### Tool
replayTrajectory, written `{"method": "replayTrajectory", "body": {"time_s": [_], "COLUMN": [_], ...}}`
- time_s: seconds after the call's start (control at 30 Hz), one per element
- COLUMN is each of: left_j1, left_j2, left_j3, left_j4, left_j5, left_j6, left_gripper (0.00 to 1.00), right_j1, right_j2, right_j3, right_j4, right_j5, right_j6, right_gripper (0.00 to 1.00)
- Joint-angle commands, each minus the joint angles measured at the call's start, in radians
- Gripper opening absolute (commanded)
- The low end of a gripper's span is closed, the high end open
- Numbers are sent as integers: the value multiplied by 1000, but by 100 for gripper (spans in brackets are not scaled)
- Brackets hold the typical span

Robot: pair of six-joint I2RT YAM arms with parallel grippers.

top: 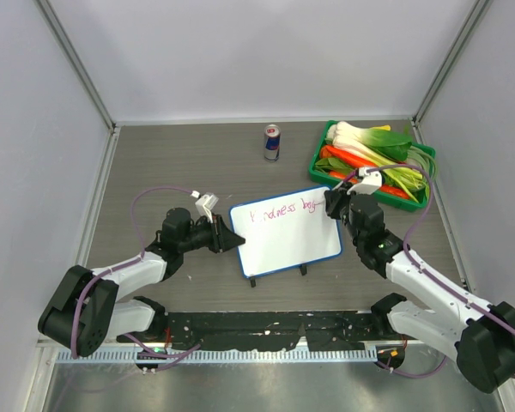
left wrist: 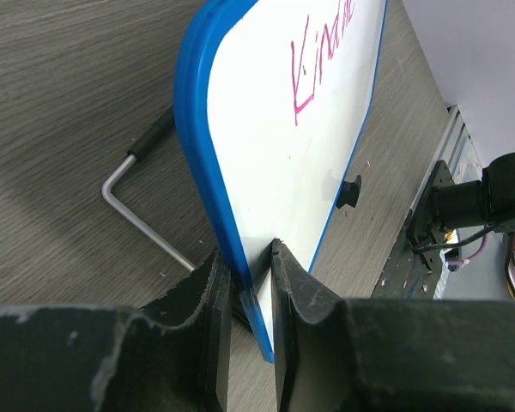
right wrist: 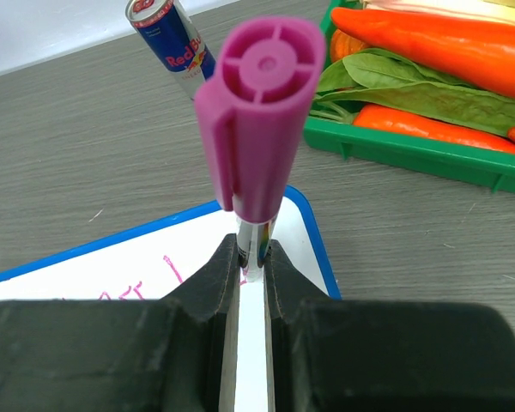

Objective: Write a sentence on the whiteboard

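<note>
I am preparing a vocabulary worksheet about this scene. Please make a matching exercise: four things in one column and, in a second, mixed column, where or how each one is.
Things
1. whiteboard
2. marker
3. can
4. green crate

States
a. stands alone at the far side of the table
b. clamped in the right gripper
c. holds vegetables
d. gripped at its edge by the left gripper

Pairs: 1-d, 2-b, 3-a, 4-c
</note>
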Motion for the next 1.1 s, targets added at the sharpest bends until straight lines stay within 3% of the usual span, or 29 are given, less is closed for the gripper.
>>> {"method": "replayTrajectory", "body": {"time_s": [0.0,1.07], "left_j1": [-10,-10], "left_j2": [16,18], "left_j3": [13,15], "left_j4": [-28,-27], "left_j5": [-17,-15], "left_j6": [63,63], "left_gripper": [0,0], "right_j1": [-7,-6], "right_j2": [15,-19], "right_j3": [50,-23], "right_j4": [41,-15], "right_j5": [23,-38], "right_j6": [-1,-1], "right_gripper": [1,1]}}
